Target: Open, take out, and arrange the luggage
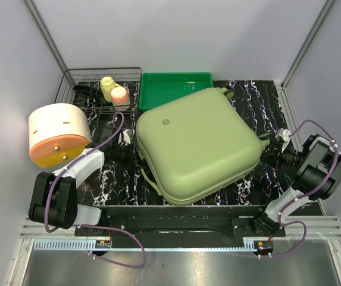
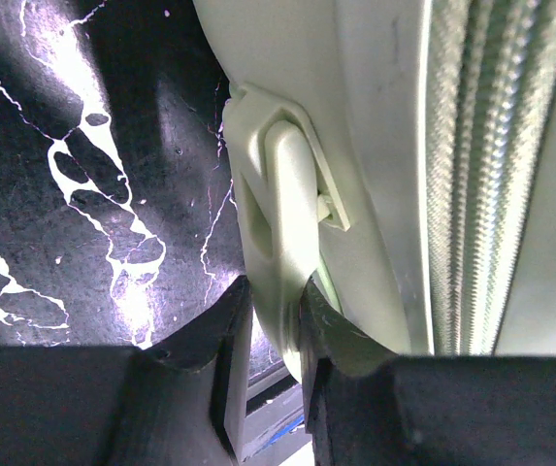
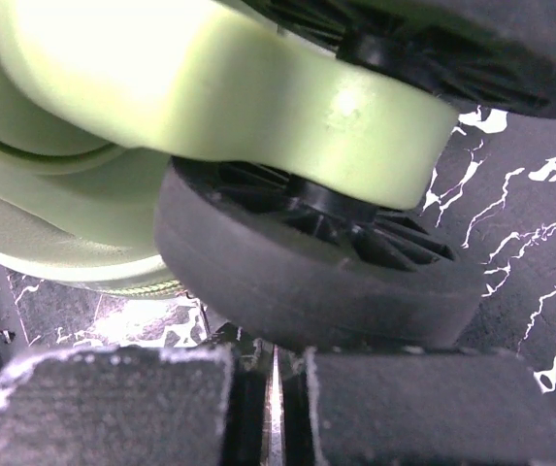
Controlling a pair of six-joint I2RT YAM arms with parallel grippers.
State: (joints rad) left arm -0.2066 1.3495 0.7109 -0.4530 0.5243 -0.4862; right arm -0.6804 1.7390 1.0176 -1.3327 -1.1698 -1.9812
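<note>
Nearest the viewer, two black robot arms are bolted at the front edge of a black tabletop with white marble veining (image 1: 116, 185). Between them, in the middle of the table, lies the luggage (image 1: 197, 143): a large pale olive-green hard-shell suitcase with rounded corners, lying flat, closed and turned at a slight angle.

At the luggage's left side, the left gripper (image 2: 272, 311) pinches a pale green plastic handle (image 2: 282, 194) on the case's edge. One black finger sits on each side of the handle's lower end. Just right of the handle, a ribbed zip rim (image 2: 481, 175) runs along the shell.

At the luggage's right side, the right gripper (image 3: 276, 388) has its two grey padded fingers pressed together, with only a hairline seam between them. It sits low and close in front of a dark spoked caster wheel (image 3: 297, 272), which is held in a pale green fork (image 3: 258, 87) at the case's corner. Whether the fingers touch the wheel cannot be told.

Left of the luggage stands a squat white drum with an orange face (image 1: 57, 134).

Directly behind the luggage, its corner overlapping the near rim, is a bright green shallow plastic tray (image 1: 176, 75). Behind the luggage and to the left is a dark wire basket (image 1: 69, 83). It holds a pale yellow bottle (image 1: 106, 88) and a pink bottle (image 1: 120, 95) side by side.
</note>
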